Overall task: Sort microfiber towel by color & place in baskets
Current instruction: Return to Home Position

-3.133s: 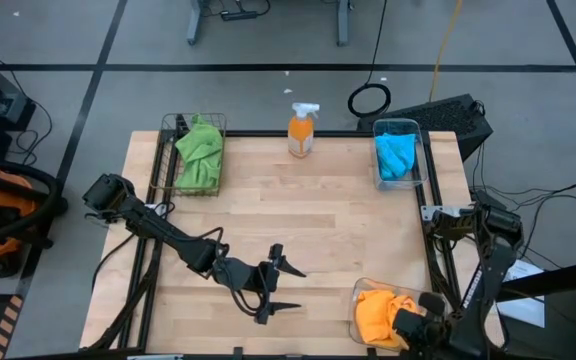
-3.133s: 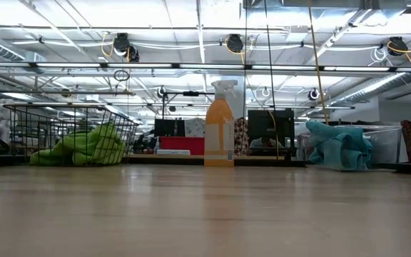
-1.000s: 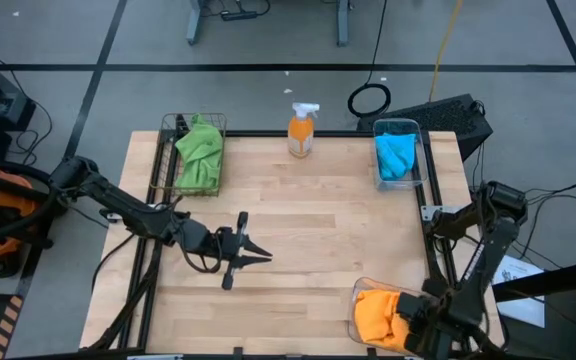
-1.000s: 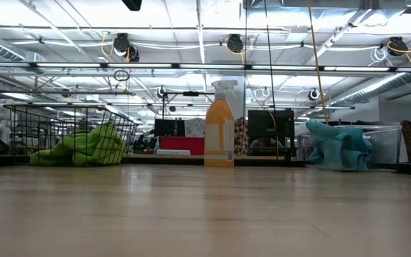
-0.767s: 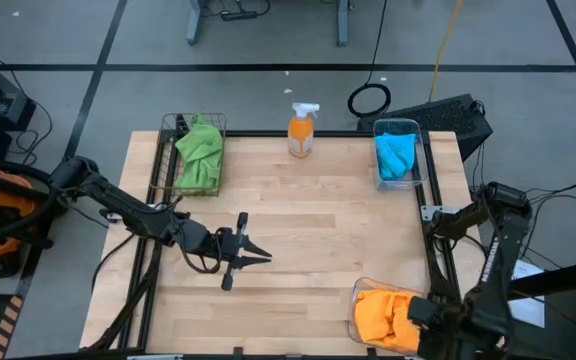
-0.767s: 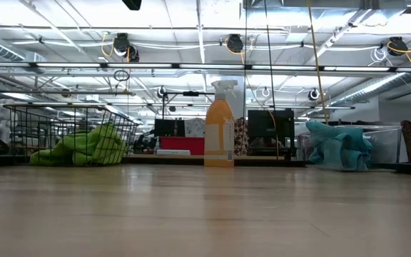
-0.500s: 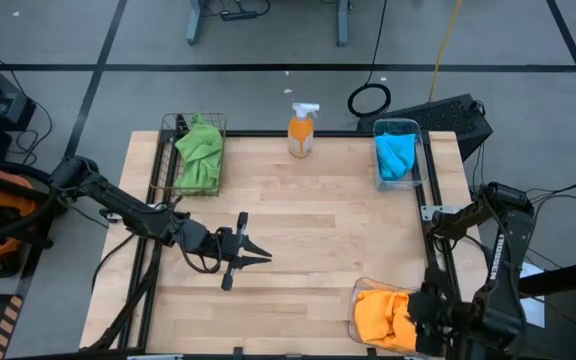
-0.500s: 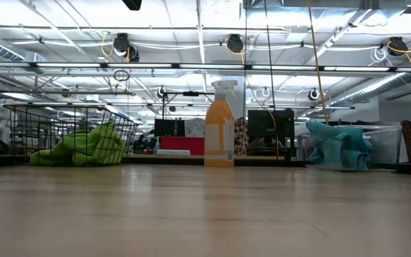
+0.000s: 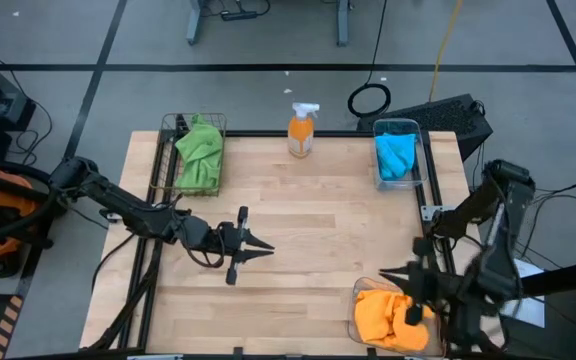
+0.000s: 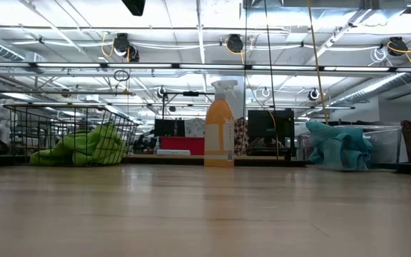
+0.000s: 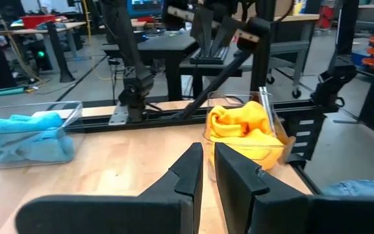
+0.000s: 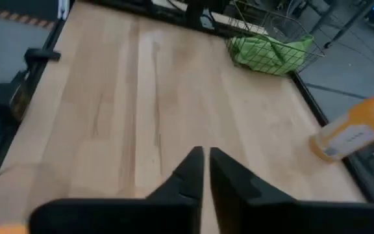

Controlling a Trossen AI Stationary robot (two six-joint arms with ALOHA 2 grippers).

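Sorted state: green towels [image 9: 199,150] fill the wire basket [image 9: 171,122], blue towels [image 9: 396,156] and orange towels [image 9: 378,316] the clear bins [image 9: 421,150]; left end effector [image 9: 252,244] over the bench [image 9: 318,215] and right end effector [image 9: 398,275] over the orange towels are open just a crack, empty; retracting could snag that bin's rim.

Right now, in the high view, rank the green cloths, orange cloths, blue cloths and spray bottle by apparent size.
Orange cloths and green cloths: largest, look alike.
Blue cloths.
Spray bottle: smallest.

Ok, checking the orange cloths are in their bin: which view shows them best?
The left wrist view: the orange cloths sit piled in the clear bin, unobstructed. The high view shows them partly under the right arm; the low view misses them; the right wrist view, barely an edge.
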